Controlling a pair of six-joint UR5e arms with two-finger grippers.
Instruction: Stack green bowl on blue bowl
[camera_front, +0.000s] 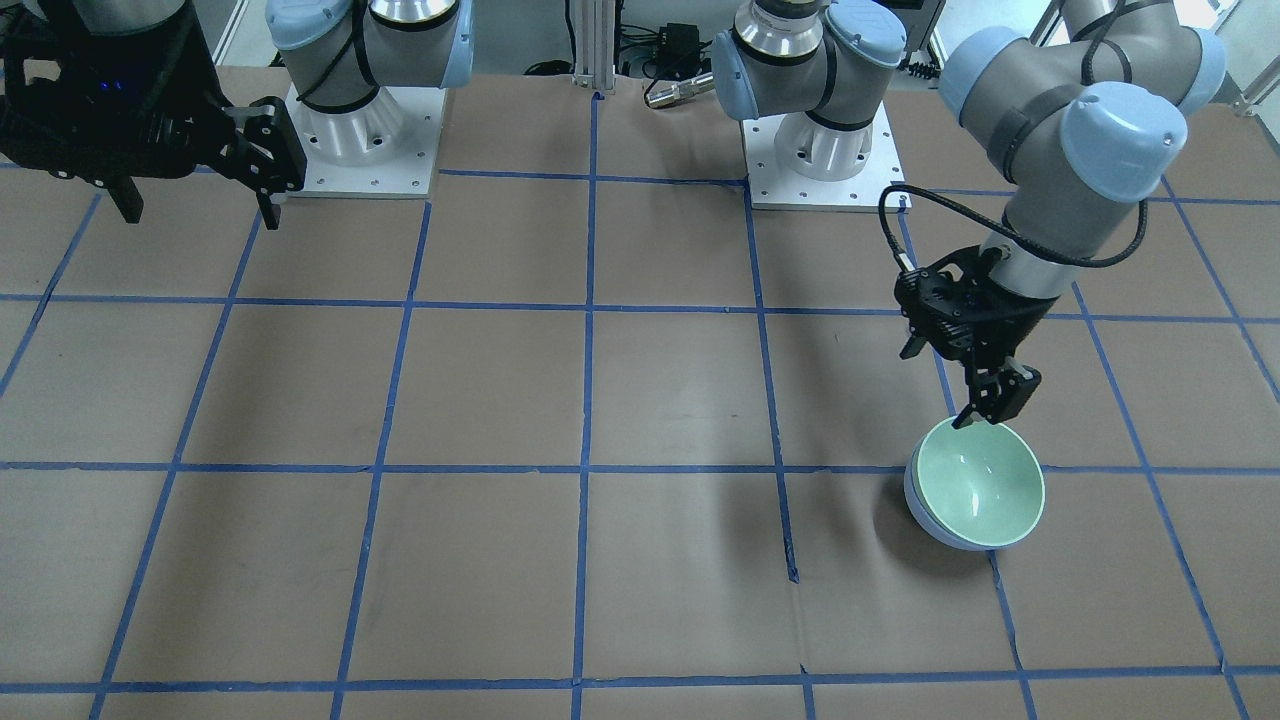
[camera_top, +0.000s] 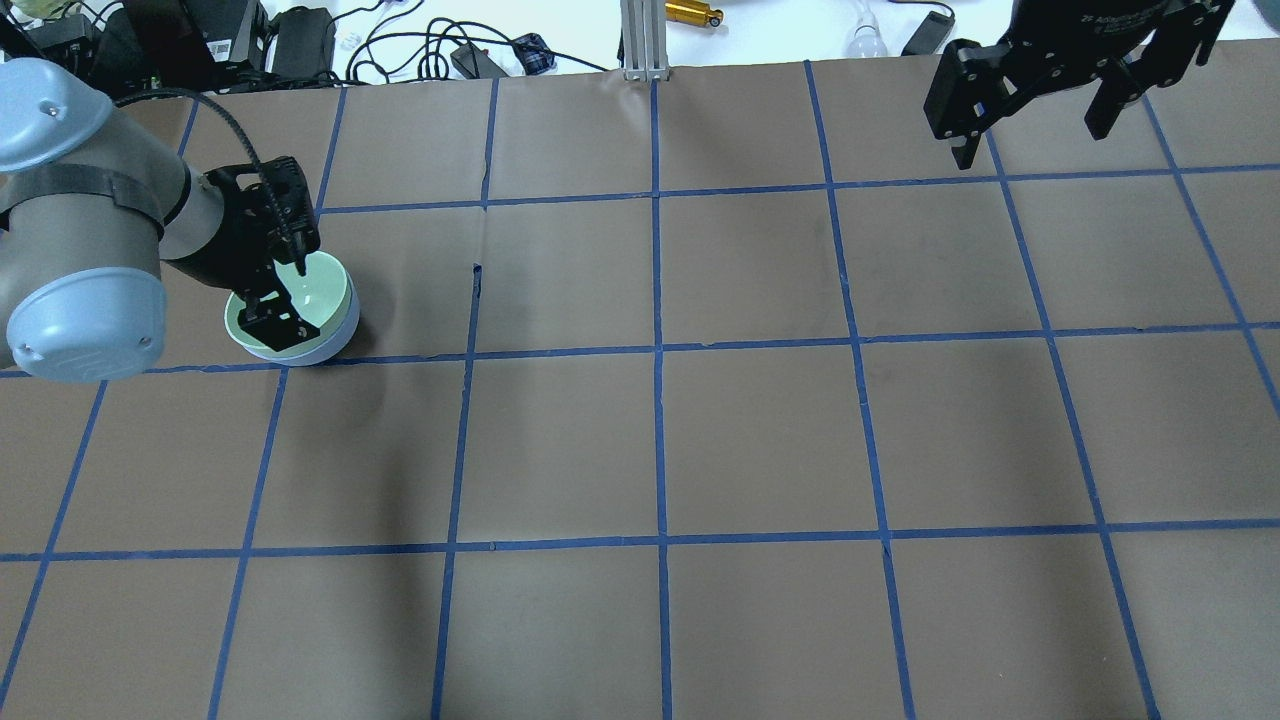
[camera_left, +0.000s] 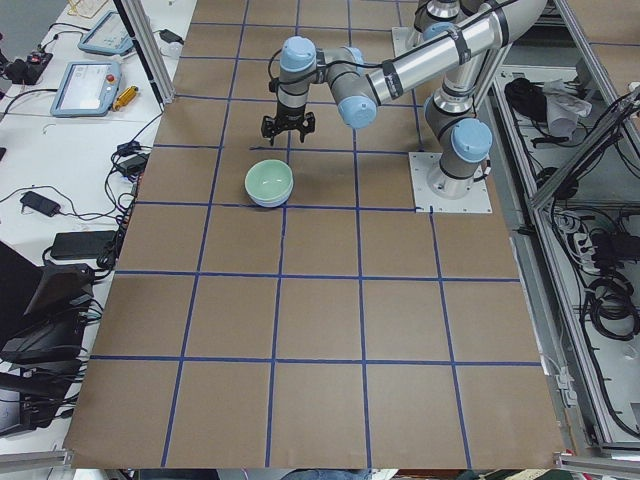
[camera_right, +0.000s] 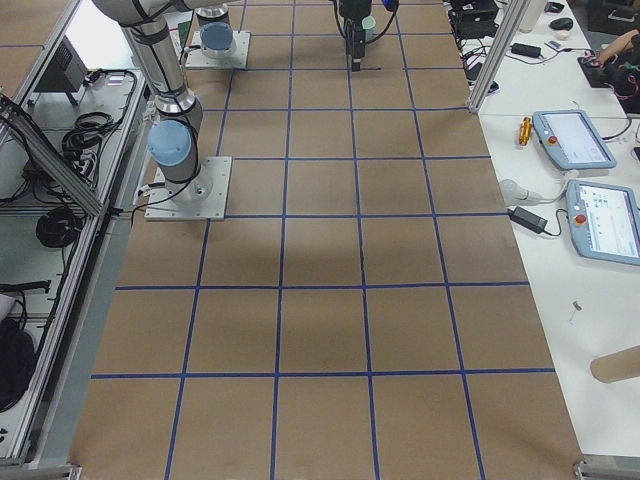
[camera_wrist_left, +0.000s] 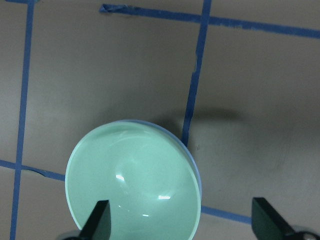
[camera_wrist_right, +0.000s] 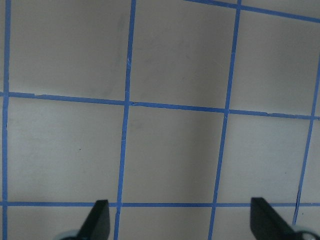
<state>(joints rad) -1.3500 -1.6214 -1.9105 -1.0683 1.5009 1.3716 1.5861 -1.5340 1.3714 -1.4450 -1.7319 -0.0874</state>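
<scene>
The green bowl (camera_front: 978, 485) sits nested inside the blue bowl (camera_front: 918, 503) on the table, on the robot's left side. Only the blue bowl's outer wall shows under the green rim. My left gripper (camera_front: 990, 405) is open and hovers well above the stack's rim on the robot's side, touching nothing that I can see. In the left wrist view the green bowl (camera_wrist_left: 132, 180) lies below the left gripper (camera_wrist_left: 182, 220), with a sliver of the blue bowl (camera_wrist_left: 198, 172) at its edge. My right gripper (camera_front: 197, 205) is open and empty, held high over the table.
Brown paper with a blue tape grid covers the table (camera_top: 760, 430). The arm bases (camera_front: 365, 150) stand on white plates at the robot's edge. Cables and power supplies (camera_top: 300, 40) lie beyond the far edge.
</scene>
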